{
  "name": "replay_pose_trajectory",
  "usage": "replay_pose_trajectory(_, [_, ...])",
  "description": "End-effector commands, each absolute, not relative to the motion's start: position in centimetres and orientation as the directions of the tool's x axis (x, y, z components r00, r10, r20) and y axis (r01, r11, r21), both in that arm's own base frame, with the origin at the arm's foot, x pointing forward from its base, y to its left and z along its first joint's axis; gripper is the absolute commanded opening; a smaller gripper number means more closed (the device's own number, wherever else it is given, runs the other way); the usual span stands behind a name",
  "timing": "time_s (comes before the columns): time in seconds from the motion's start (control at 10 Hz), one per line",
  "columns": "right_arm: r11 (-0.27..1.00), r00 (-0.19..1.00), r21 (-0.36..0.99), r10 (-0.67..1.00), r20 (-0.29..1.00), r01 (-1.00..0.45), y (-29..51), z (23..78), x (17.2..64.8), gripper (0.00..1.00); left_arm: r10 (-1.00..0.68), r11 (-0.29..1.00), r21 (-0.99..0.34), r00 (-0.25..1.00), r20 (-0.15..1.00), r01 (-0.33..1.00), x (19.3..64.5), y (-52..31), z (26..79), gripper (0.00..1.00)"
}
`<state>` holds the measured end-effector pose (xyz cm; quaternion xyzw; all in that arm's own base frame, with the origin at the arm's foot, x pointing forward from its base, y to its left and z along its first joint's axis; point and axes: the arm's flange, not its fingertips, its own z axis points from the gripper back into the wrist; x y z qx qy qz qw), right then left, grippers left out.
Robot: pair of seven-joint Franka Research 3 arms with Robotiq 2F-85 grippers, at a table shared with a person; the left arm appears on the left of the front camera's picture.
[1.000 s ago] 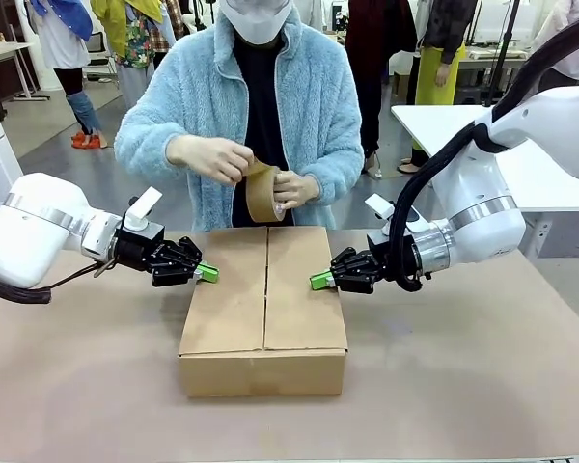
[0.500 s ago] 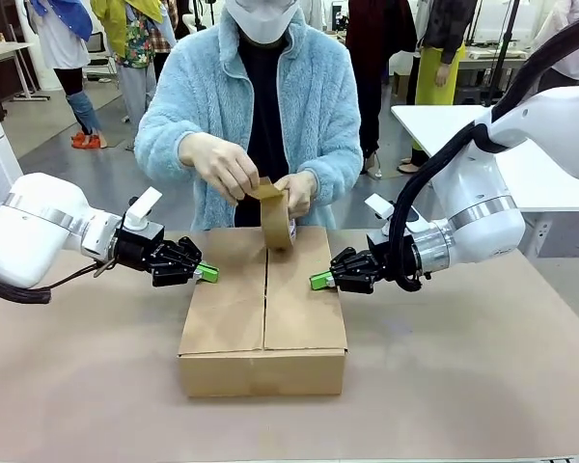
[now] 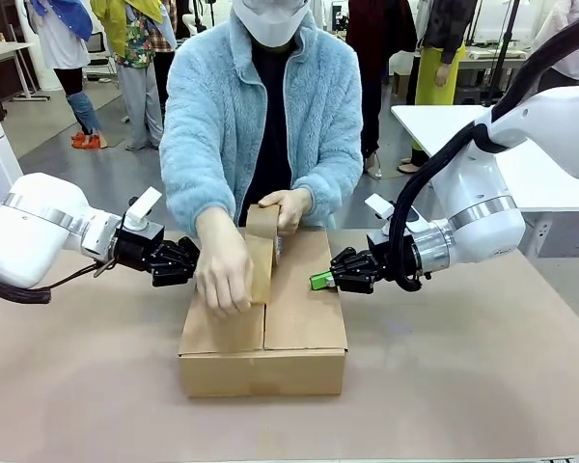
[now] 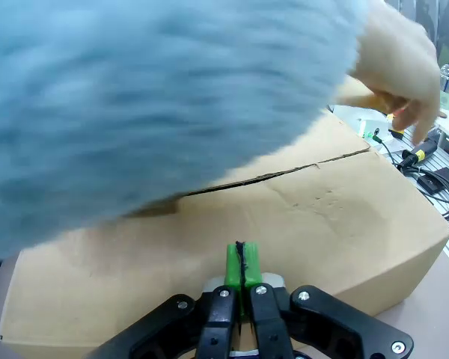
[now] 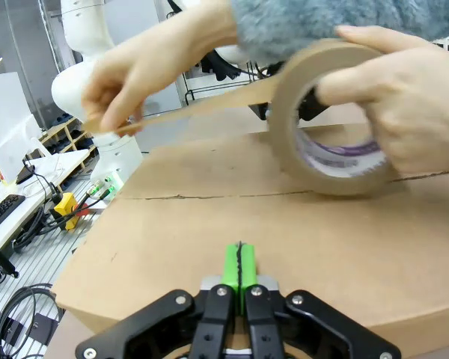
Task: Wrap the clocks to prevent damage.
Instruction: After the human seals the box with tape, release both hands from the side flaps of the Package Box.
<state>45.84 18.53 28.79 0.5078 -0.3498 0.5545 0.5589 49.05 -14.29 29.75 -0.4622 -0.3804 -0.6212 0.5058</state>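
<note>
The left gripper [image 4: 241, 258] is closed on nothing. Its green pads meet flat, and in its wrist view they point at the box [image 3: 289, 318] from the lower middle of the frame, tips at the box's side edge. The right gripper [image 3: 320, 281] is the same: pads pressed together, empty, tips at the box's right edge near the centre of the front view. We cannot tell whether either presses the flaps down or merely rests beside them. Neither has moved over the last second.

What has changed is the person's work. A second ago the roll [image 3: 263, 224] was up at chest height, its end being picked loose; then it came down to the far edge of the box. Now one hand [image 3: 290, 204] holds the roll at that far edge, just above centre frame. The other hand [image 3: 222, 280] has drawn a strip [image 3: 261, 258] toward the camera along the seam between the flaps and holds it stretched above the box. A blue sleeve [image 4: 157, 97] covers the upper left of the left wrist view as that arm passes over.

The clocks, we judge, lie inside the box, which sits shut at the middle of the table [image 3: 482, 386]. So packing looks finished and sealing has begun — the seam is still bare. We judge that the grippers serve best by steadying the box until the strip runs over the near edge.
</note>
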Motion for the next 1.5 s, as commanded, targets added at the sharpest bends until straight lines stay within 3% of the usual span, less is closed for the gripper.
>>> replay_pose_trajectory(0.0, [-0.116,0.146,0.183,0.276,0.950,-0.976,18.47,28.41,45.76,0.01,-0.284,-0.192,-0.001,-0.055,0.957,0.981,49.10,-14.45,29.25,0.01])
replay_pose_trajectory(1.4, [-0.116,0.146,0.183,0.276,0.950,-0.976,18.47,28.41,45.76,0.01,-0.284,-0.192,-0.001,-0.055,0.957,0.981,49.10,-14.45,29.25,0.01])
